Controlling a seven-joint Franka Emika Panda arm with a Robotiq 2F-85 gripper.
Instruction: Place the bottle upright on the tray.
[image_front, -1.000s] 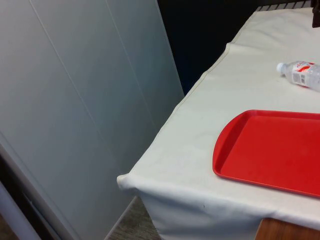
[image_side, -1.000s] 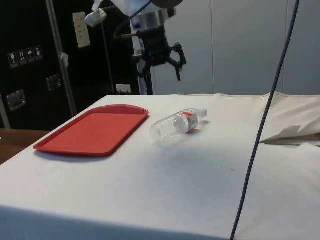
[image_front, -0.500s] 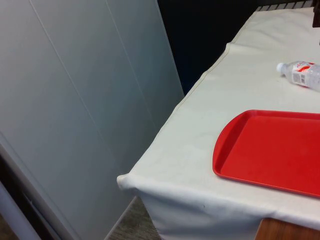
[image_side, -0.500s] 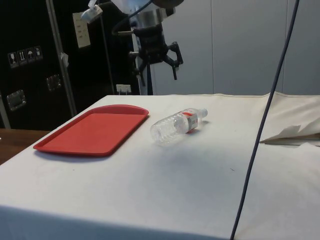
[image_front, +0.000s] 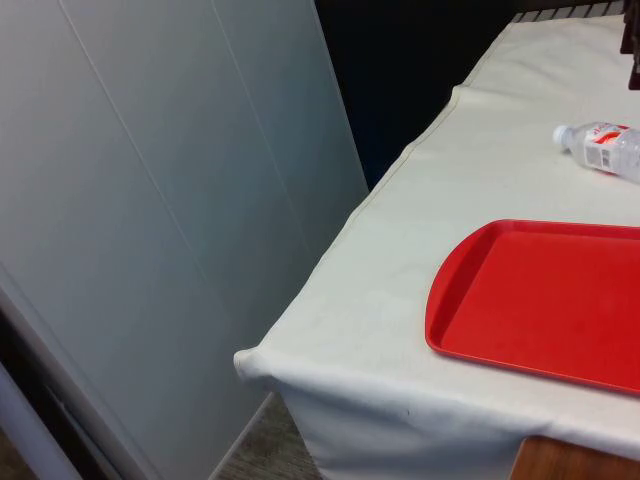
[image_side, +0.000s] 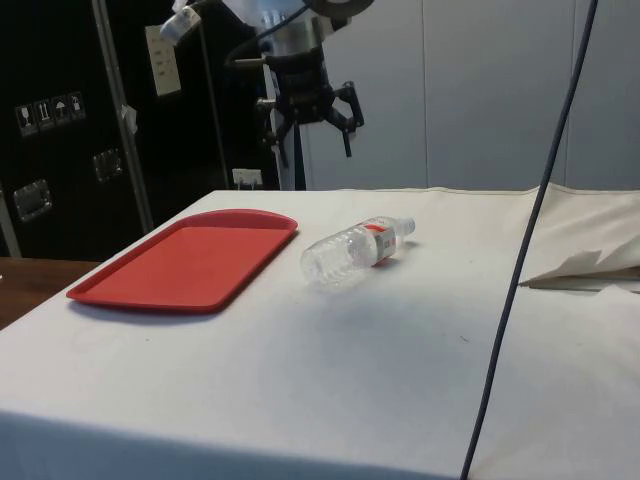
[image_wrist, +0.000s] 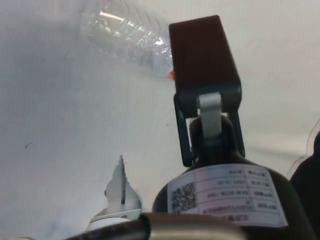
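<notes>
— Front view? 
— Clear water bottle (image_front: 610, 147) lies flat beyond the red tray (image_front: 545, 300). 
— Side view? 
— Gripper (image_side: 308, 118) hangs high, fingers spread, empty. 
— Wrist view? 
— Bottle's round — I judge a skewed pinch could roll it away.

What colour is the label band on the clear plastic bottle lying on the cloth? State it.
Red and white, on the clear plastic bottle near its neck; clearest in the side view.

A lab: cloth-draped table (image_side: 330, 370), dark equipment cabinets (image_side: 60, 130), hanging cable (image_side: 530, 230).
</notes>
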